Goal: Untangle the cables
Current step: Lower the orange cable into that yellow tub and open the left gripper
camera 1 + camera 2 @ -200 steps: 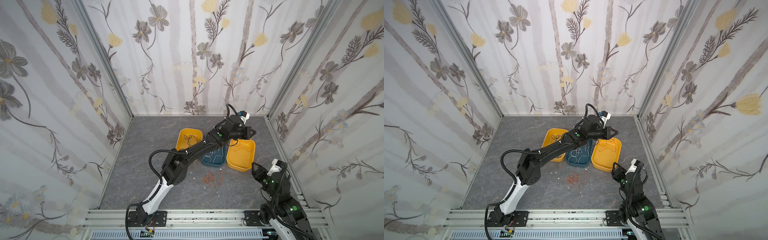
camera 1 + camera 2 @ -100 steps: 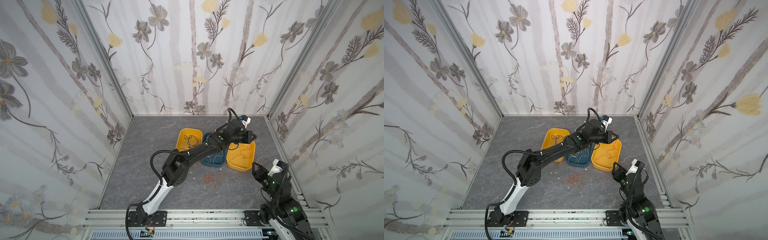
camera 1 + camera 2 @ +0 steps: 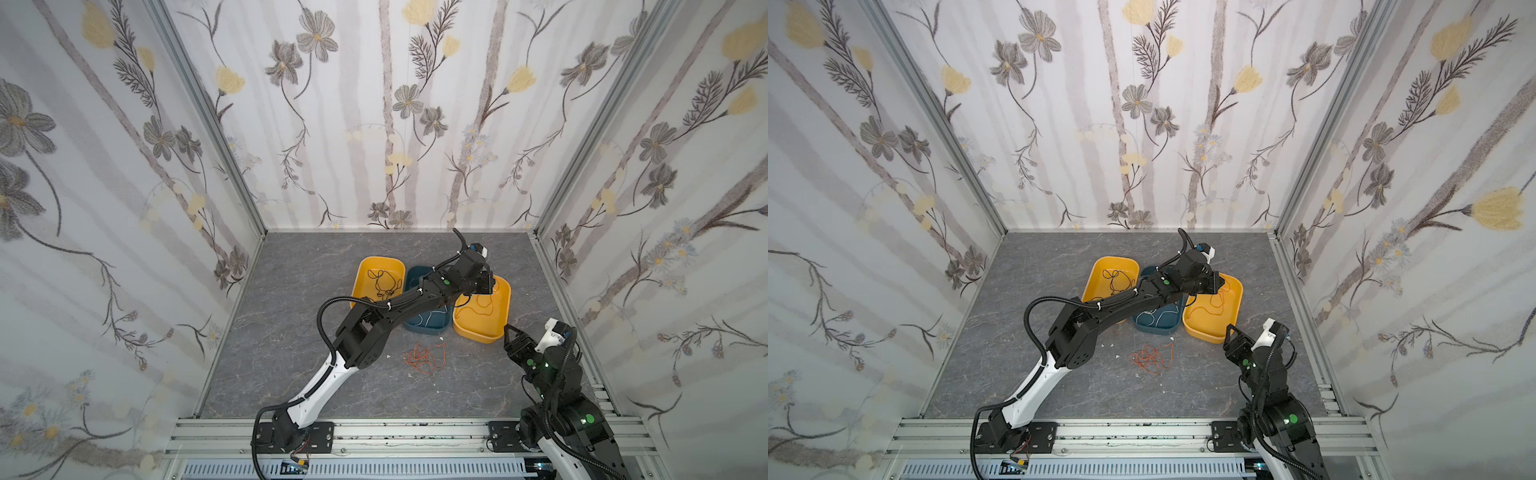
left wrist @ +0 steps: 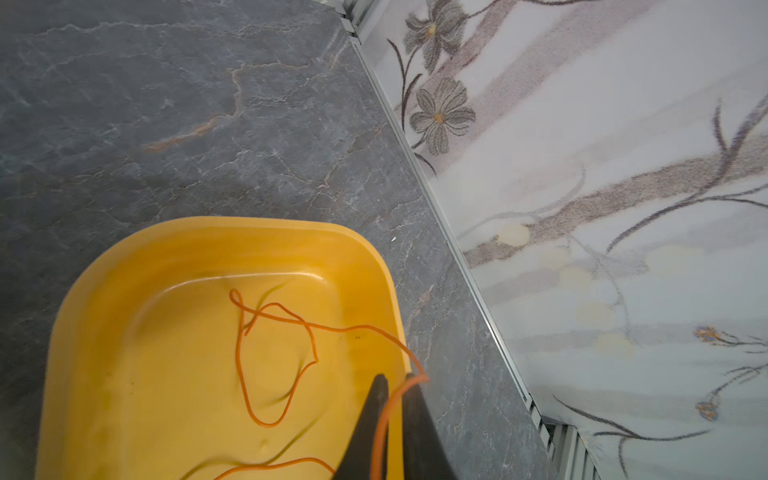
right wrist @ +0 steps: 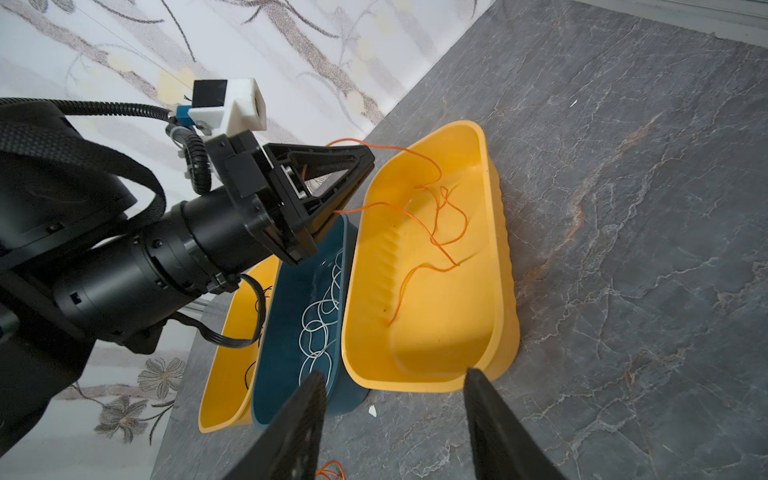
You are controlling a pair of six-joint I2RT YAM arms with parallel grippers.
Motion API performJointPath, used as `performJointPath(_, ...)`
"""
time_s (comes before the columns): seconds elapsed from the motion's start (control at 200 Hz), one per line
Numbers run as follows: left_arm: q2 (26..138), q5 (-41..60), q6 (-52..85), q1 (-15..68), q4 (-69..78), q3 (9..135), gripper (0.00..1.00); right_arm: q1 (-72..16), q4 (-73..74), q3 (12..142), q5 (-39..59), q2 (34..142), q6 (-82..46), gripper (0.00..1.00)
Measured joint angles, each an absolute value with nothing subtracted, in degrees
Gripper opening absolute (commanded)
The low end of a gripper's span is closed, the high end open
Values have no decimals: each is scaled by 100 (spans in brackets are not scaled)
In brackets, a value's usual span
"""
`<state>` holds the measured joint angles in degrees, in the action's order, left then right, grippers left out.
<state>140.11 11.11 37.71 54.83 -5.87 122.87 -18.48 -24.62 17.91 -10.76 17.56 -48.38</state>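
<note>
The left gripper (image 4: 397, 380) hangs over the far corner of the right yellow tray (image 3: 473, 328), reaching across the blue tray (image 3: 428, 330) to get there. Its fingers (image 4: 374, 415) stand nearly together with only a narrow slit between them, and the orange cable (image 4: 266, 424) runs up through that slit. The view is too tight to tell whether the fingers are actually pinching the strand or merely flanking it. From the fingertips the cable arcs over the tray's rim and drops into loose loops on the tray floor.

The right gripper (image 3: 511, 334) hangs well above the table near the front edge of the same tray, its fingers (image 5: 299, 424) spread wide with nothing between them.

The three trays stand side by side on the grey tabletop (image 3: 291, 291). A black cable (image 3: 384, 282) lies coiled in the left yellow tray (image 3: 361, 270), and a white cable (image 5: 318, 328) is curled in the blue one between the two yellow trays. In both top views a small orange tangle (image 3: 422, 357) rests on the bare tabletop just in front of the blue tray, apart from both grippers.
</note>
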Motion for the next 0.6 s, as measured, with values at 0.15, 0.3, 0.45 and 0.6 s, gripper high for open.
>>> performJointPath(0.15,14009,834,3743,5542,-972,12274,46,-1841,-2464,1754,-1076,1761,-4838,55)
performJointPath(0.3,13935,574,3745,5533,-1374,12280,60,-1837,-2462,1745,-1076,1761,-4838,55)
performJointPath(0.45,13723,454,3726,5531,-1542,12265,72,-1837,-2443,1732,-1076,1806,-4838,55)
performJointPath(0.6,13388,480,3621,5535,-1597,11998,72,-1837,-2324,1732,-1002,2043,-4816,55)
